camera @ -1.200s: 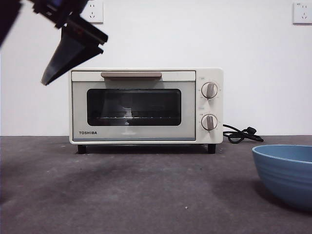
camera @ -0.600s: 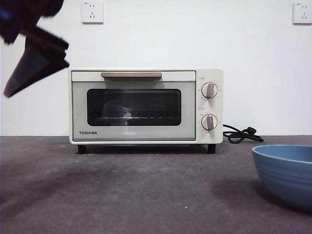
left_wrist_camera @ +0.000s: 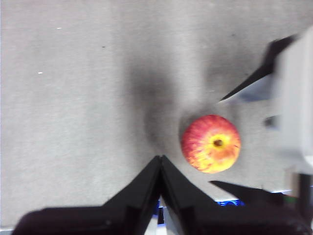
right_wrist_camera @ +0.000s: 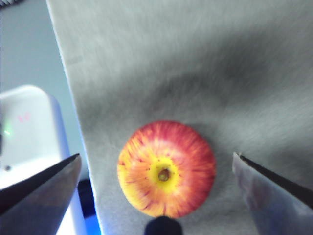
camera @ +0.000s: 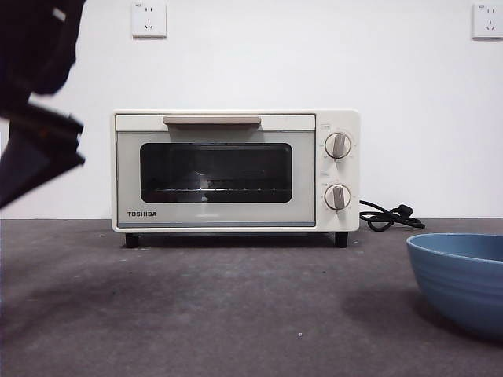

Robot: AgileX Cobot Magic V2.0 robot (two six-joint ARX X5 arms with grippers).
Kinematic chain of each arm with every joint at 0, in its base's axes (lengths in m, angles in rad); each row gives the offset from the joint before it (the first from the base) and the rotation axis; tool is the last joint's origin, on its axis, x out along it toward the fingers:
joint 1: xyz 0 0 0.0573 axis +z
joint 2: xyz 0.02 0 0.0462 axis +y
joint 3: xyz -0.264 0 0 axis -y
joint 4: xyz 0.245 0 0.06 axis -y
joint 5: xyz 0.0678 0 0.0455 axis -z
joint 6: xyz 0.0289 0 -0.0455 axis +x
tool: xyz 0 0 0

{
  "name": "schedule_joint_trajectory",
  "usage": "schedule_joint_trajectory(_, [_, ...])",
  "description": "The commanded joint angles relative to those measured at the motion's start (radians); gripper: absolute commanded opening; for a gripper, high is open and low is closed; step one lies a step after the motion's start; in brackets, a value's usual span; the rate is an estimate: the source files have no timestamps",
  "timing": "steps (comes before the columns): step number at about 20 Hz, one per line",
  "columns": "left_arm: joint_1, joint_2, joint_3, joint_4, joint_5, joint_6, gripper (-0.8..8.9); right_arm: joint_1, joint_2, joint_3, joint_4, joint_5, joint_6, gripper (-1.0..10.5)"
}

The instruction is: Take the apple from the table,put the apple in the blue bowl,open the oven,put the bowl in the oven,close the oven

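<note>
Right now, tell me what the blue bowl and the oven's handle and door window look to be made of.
Blue bowl: probably plastic or glazed ceramic; matte, with faint horizontal ridges outside.
Oven handle: a beige bar with a dull finish, possibly plastic or painted metal; the front view cannot settle it.
Door window: dark glass, judging by its faint reflections.

apple [right_wrist_camera: 166,169] red-yellow, stem up, on table [right_wrist_camera: 195,58] | oven [camera: 236,171] shut | blue bowl [camera: 460,279] upright

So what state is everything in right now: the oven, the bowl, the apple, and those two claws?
oven: door shut.
blue bowl: upright on the table; inside not visible.
apple: on the table, not gripped.
right gripper: open, jaws either side of the apple.
left gripper: shut, empty, near the apple.
</note>
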Motion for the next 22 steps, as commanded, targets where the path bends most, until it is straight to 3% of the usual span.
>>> schedule_joint_trajectory(1, [0.000,-0.003,0.003,0.000,0.003,-0.003,-0.05,0.003,0.056,-0.001,-0.001,-0.004,-0.001,9.8])
schedule_joint_trajectory(8, [0.000,-0.003,0.003,0.000,-0.064,-0.003,-0.05,0.009,0.125,-0.001,0.035,-0.003,0.022,9.6])
schedule_joint_trajectory(10, [0.000,-0.003,0.003,0.000,-0.063,-0.003,-0.05,0.009,0.130,-0.001,0.038,-0.002,0.036,7.1])
schedule_joint_trajectory(14, [0.000,-0.003,0.003,0.000,-0.055,-0.003,-0.05,0.013,0.130,-0.001,0.076,0.015,0.063,0.0])
schedule_joint_trajectory(19, [0.000,-0.003,0.003,0.000,-0.040,-0.003,-0.05,0.013,0.124,0.000,0.079,0.016,0.081,-0.1])
schedule_joint_trajectory(22, [0.000,-0.003,0.003,0.000,0.119,-0.003,-0.05,-0.007,0.064,0.000,0.035,0.016,0.073,-0.1])
